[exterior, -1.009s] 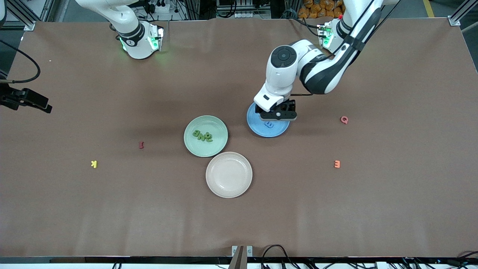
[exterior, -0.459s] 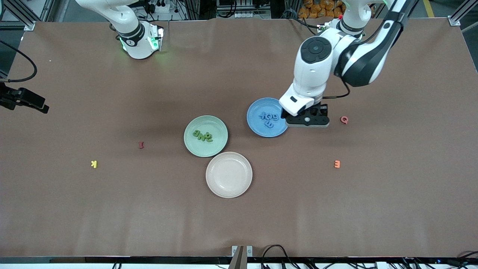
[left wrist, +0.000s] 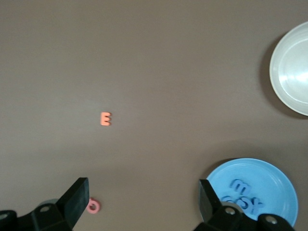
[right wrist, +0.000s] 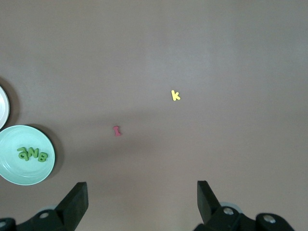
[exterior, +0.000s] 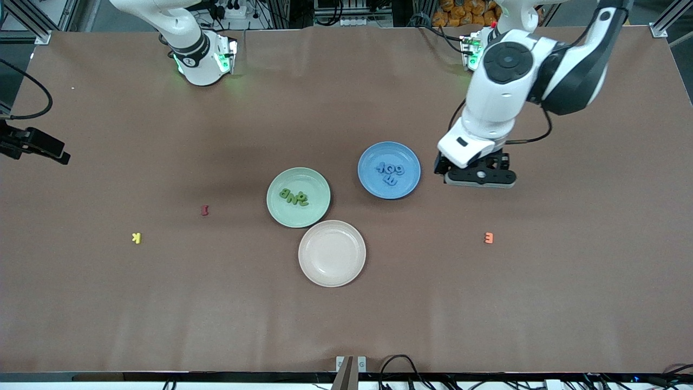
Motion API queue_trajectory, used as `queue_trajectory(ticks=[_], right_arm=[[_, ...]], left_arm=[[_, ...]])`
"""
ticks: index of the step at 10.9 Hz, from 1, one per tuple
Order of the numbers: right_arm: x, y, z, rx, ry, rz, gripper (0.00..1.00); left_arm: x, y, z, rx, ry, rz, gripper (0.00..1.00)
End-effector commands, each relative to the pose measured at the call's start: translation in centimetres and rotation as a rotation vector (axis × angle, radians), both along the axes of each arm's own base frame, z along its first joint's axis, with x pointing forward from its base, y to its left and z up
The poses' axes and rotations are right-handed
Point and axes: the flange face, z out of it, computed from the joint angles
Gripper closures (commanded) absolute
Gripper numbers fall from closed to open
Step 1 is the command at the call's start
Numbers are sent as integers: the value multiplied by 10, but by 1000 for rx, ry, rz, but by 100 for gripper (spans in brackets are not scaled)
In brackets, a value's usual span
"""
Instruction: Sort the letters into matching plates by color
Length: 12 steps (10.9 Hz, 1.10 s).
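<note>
The mint green plate (exterior: pixel 298 214) holds several green letters (exterior: pixel 293 197). The blue plate (exterior: pixel 405 184) beside it, toward the left arm's end, holds several blue letters (exterior: pixel 391 172). My left gripper (exterior: pixel 479 176) is open and empty over bare table beside the blue plate. In the left wrist view the left gripper (left wrist: pixel 143 192) shows between the blue plate (left wrist: pixel 275 179) and a pink Q (left wrist: pixel 93 207). My right gripper (right wrist: pixel 142 192) is open and empty, high over the right arm's end; the green plate (right wrist: pixel 19 171) and its letters (right wrist: pixel 32 154) show below it.
A beige-pink plate (exterior: pixel 332 253) lies nearer the front camera, touching the green plate. An orange E (exterior: pixel 489 238) lies toward the left arm's end. A yellow K (exterior: pixel 136 238) and a dark red letter (exterior: pixel 204 210) lie toward the right arm's end.
My left gripper has moved off the blue plate toward the left arm's end, uncovering the blue letters; it now hides the pink Q in the front view. The right arm waits.
</note>
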Motion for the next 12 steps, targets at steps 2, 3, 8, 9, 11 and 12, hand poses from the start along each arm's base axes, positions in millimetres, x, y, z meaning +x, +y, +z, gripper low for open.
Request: queue_trajectory(ticks=[2, 3, 8, 9, 11, 12], right_arm=[[-6, 2, 7, -2, -9, -9, 0], [-6, 3, 6, -2, -8, -8, 0], [-3, 6, 3, -6, -7, 0, 0], [-3, 7, 3, -6, -6, 1, 0], [-2, 8, 2, -6, -4, 3, 0], [-2, 8, 2, -6, -4, 3, 0]], left_arm=[[5, 67, 65, -37, -8, 32, 0], [12, 94, 78, -64, 7, 21, 0], [29, 184, 117, -63, 63, 134, 0], [30, 192, 119, -63, 58, 147, 0], [34, 216, 122, -63, 50, 182, 0], [34, 233, 128, -57, 43, 158, 0]])
